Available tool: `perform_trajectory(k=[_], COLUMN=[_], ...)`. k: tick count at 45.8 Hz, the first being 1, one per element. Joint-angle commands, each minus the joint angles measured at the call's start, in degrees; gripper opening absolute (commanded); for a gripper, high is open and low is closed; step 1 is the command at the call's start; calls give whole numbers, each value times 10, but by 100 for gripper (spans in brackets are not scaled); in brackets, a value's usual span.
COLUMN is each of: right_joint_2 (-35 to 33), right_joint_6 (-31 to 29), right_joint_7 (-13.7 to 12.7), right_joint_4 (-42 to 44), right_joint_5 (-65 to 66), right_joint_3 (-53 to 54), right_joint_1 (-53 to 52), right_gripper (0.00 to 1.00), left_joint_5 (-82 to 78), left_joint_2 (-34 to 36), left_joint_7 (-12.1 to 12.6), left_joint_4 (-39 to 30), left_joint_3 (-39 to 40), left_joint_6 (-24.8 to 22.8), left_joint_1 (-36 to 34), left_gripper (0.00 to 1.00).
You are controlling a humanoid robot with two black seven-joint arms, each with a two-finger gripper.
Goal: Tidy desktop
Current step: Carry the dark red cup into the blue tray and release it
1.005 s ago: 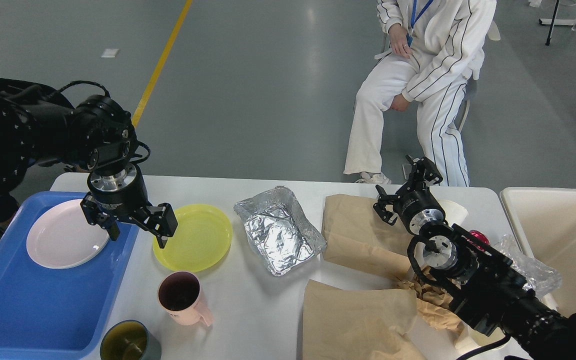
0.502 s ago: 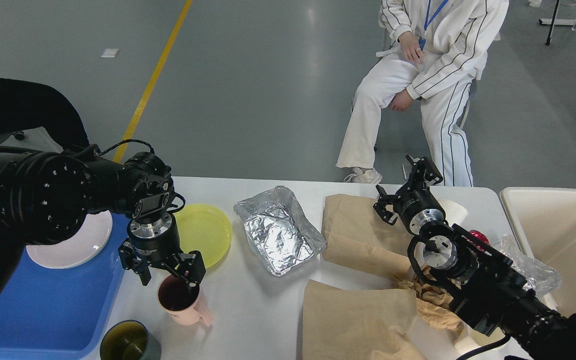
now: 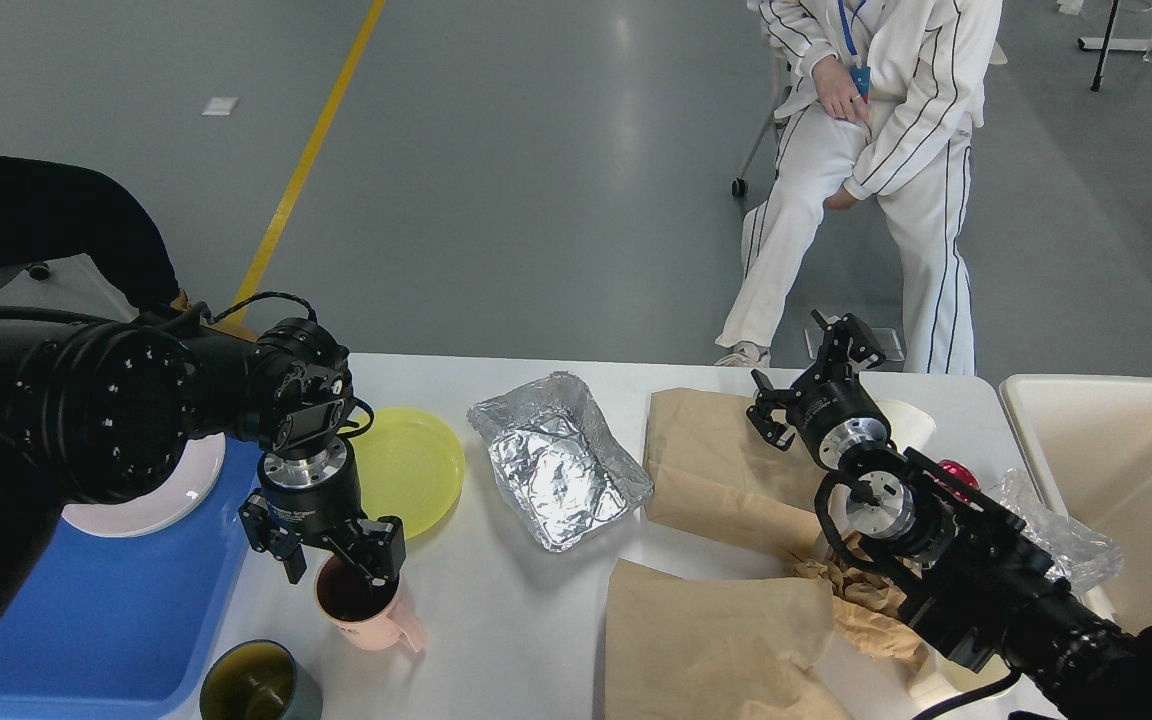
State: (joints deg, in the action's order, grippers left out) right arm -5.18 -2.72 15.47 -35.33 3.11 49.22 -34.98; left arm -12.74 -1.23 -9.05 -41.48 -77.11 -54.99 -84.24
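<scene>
- Over the pink mug [image 3: 361, 598], in the head view, the left gripper [image 3: 332, 562] sits slightly lower and nearer the rim than half a second ago; a second ago it hung between the white plate [image 3: 151, 490] and the yellow plate [image 3: 406, 470].
- Its jaws are spread, one finger outside the mug's left rim, the other over the dark opening; whether they touch the mug cannot be told.
- Right gripper [image 3: 816, 365] has not moved across the frames; its jaws stand spread above the far edge of the brown paper [image 3: 716, 450].
- The person in white [image 3: 866, 150] beyond the surface has shifted their legs and seat.
- The desktop [image 3: 526, 610], a white surface, fills the lower middle and carries everything below.
- The blue tray [image 3: 86, 620] at left holds the white plate, partly hidden by the left arm.
- The foil tray [image 3: 556, 460] lies crumpled at centre, nothing visible inside.
- The green cup [image 3: 256, 685] stands at the near edge, just beside the mug.
- The beige bin [image 3: 1126, 470] stands at right, beside crinkled clear plastic [image 3: 1056, 530].
- The left arm enters low from the left, wrist pointing down; the right arm reaches up from the lower right.
</scene>
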Motion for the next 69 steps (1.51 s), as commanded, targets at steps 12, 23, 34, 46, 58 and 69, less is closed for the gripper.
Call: perform_trajectory(k=[12,23,34,46,58,69], right_joint_2=[0,0,0,0,0,0], right_joint_6=[0,0,0,0,0,0], right_joint_7=[0,0,-1,0,0,0], right_joint_4=[0,0,0,0,0,0], right_joint_5=[1,0,1,1,1,0], right_joint_3=[0,0,0,0,0,0], right_joint_1=[0,0,0,0,0,0], right_gripper=[100,100,100,100,100,100], left_joint_5=[0,3,4,4,3,3], left_joint_2=[-1,2,14,127,329,410], left_joint_7=[-2,-3,-7,-47,-46,-47], left_joint_4=[-1,-1,-15,-27,3,105], left_joint_3=[-5,-11,-12,-21,-17,-13], left_joint_6=[0,0,0,0,0,0], left_joint_1=[14,0,-80,-114,-55,21], left_gripper=[2,0,0,0,0,0])
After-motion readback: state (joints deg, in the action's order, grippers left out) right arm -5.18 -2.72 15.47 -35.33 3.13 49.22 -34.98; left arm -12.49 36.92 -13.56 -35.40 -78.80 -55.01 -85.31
